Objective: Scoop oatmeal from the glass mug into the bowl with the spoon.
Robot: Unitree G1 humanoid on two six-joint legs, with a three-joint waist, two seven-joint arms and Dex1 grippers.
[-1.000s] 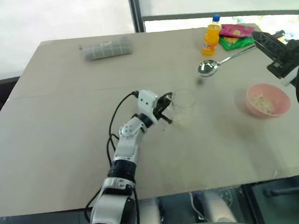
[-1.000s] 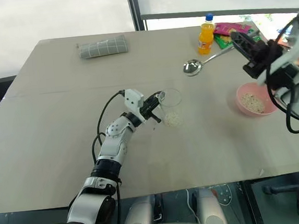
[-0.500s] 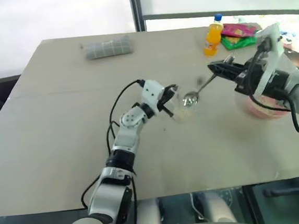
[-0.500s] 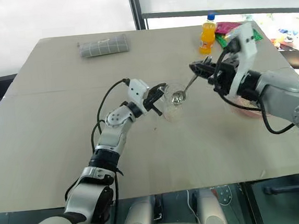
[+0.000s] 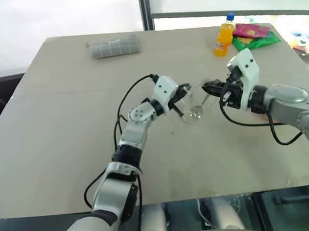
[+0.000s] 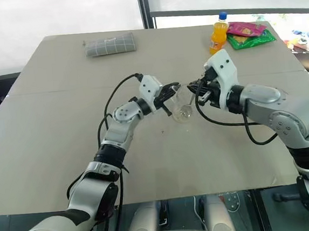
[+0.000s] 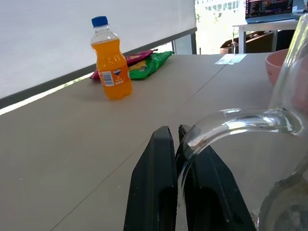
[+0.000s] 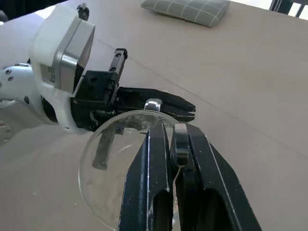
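Glass mug (image 6: 182,106): clear, held off the beige table (image 6: 64,134) at mid-table, tipped, between the two grippers.
Left gripper (image 6: 170,93): black fingers (image 7: 159,192) pinched together on the mug's handle.
Right gripper (image 6: 196,86): fingers closed tight on the thin handle of the spoon (image 8: 153,104), which reaches into the mug's mouth; its large bowl shows down inside the mug.
Oatmeal: cannot tell inside the glass.
Pink bowl (image 7: 275,65): on the table beyond the mug in the left wrist view.
Orange bottle (image 6: 216,33): upright near the far edge, green and pink packets (image 6: 250,33) just beside it.
Grey checked cloth (image 6: 110,44): rolled, at the far left.
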